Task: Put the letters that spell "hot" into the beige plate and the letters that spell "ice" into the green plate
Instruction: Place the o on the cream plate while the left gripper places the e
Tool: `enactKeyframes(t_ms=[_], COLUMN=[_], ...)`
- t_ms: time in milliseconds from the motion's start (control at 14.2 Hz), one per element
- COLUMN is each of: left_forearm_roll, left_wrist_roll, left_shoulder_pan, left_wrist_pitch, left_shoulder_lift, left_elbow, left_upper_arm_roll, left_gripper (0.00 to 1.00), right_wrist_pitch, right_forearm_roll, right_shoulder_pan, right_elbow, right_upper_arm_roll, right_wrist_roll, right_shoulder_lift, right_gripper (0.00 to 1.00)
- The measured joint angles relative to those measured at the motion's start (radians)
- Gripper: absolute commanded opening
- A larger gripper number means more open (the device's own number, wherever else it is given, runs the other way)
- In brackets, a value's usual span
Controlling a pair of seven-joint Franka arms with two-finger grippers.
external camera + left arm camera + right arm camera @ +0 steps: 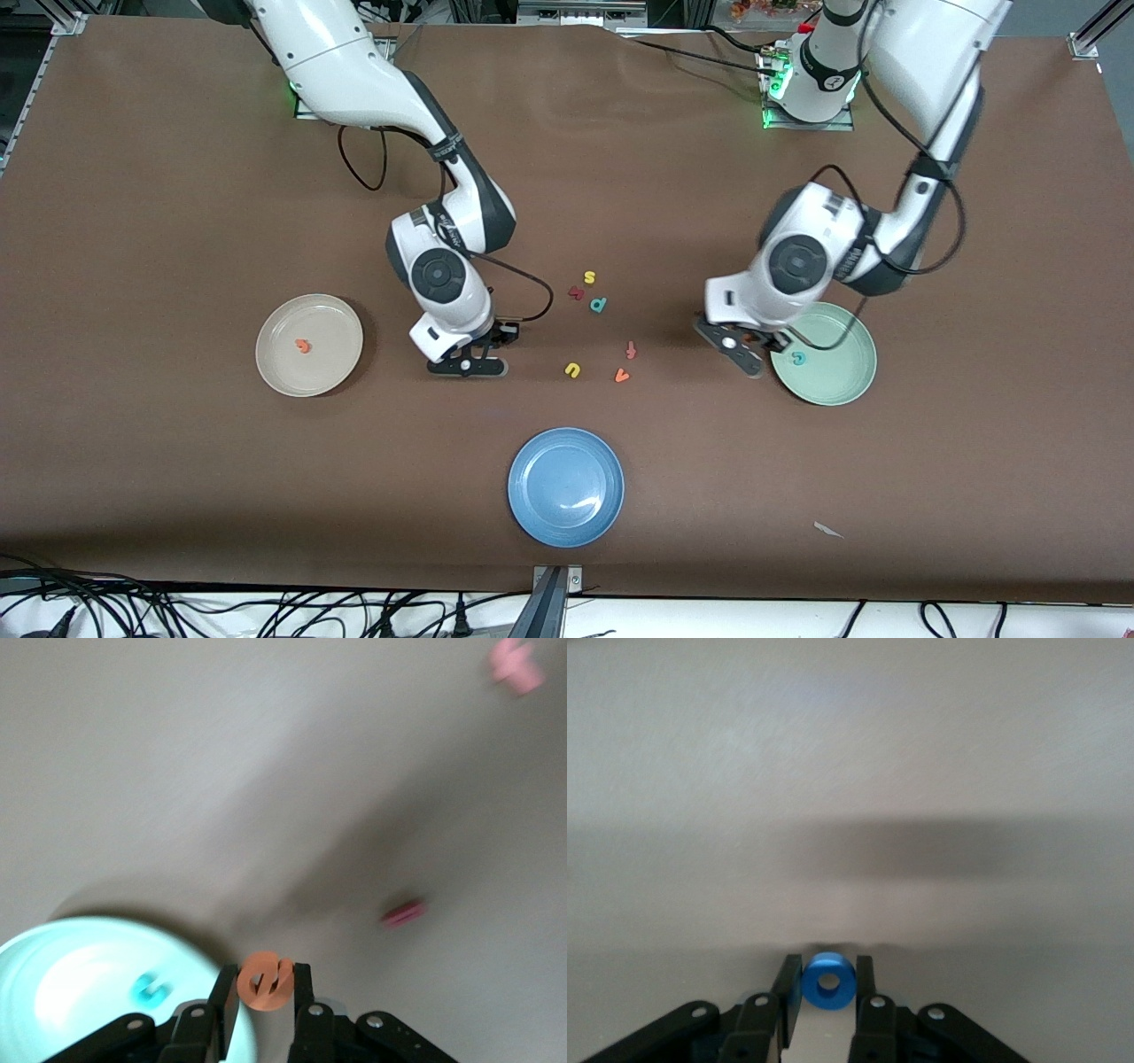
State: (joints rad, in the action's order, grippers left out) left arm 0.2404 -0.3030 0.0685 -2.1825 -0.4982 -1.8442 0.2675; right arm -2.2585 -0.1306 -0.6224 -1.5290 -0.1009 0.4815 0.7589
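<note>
Brown table (177, 487) mid-sort. L gripper (266, 992) clamps small orange foam e (264, 980) beside pale mint-green plastic plate (842, 390) — next: carry over rim, release. R gripper (828, 988) clamps blue foam ring o (829, 981), mid-table — next: cream-beige round plate (283, 377).
</note>
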Motion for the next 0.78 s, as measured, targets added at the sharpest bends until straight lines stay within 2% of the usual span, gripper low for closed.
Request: enactKeyframes(t_ms=[212,353,564,776], left_forearm_roll=[0.0,0.0,0.0,0.0], left_wrist_roll=[-0.076,-0.084,-0.085,-0.085], left_shoulder_pan=[-0.107,-0.146,-0.165,-0.172], left_wrist_pitch=[-0.001,-0.013,-0.032,-0.035], left_shoulder_lift=[-0.003,-0.01,-0.021,-0.024], left_elbow=[-0.023,-0.041,-0.06,-0.063], left_upper_arm_roll=[-0.003,-0.003,-0.003,-0.003], left_gripper=[0.07,0.1,0.09,0.08], right_wrist_pitch=[0.103,0.119,0.085,-0.03], right_forearm_roll=[0.0,0.0,0.0,0.0], right_shoulder_pan=[0.042,0.05,0.05,0.052], right_elbow=[0.004,-0.039,-0.174,-0.355], right_upper_arm_roll=[-0.042,-0.083,-0.154,-0.228], right_wrist_roll=[-0.097,-0.168,-0.308,-0.464], right_shoulder_lift=[-0.044,-0.085,-0.168,-0.248], right_gripper=[0.21,0.21,0.21,0.21])
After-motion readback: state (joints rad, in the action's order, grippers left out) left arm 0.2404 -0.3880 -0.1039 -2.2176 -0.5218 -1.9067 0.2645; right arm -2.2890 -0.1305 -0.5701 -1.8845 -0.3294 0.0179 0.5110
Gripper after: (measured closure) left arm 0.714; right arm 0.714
